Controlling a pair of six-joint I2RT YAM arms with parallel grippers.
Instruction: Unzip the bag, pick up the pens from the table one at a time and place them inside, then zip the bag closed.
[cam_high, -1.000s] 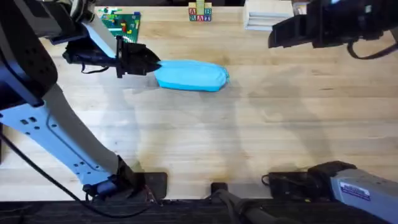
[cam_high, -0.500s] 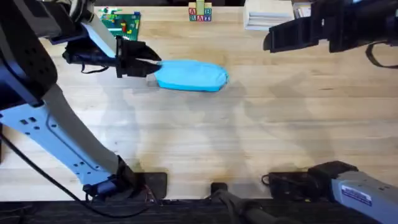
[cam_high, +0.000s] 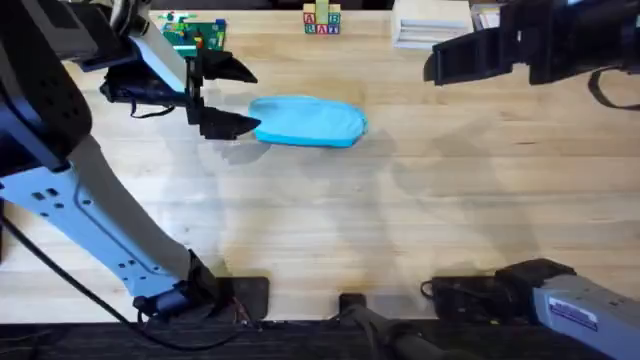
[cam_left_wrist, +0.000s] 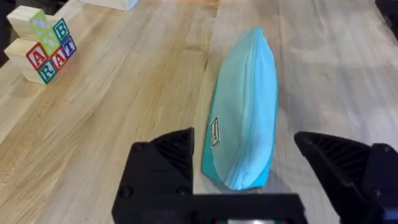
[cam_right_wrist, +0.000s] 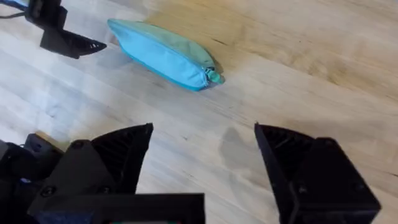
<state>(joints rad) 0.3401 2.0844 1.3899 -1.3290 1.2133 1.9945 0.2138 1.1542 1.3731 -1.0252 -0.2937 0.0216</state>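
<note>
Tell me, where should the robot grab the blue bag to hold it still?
Probably the bag's narrow end nearest the left gripper, coming in along its length. It tapers there, so it fits between the open fingers, and the zipper pull at the far end stays free.

I see the bag (cam_high: 306, 121), a light blue elongated pouch, lying flat on the table (cam_high: 400, 230) in the upper middle of the overhead frame. Zipper looks closed, pull tab (cam_right_wrist: 215, 77) at its right end.
</note>
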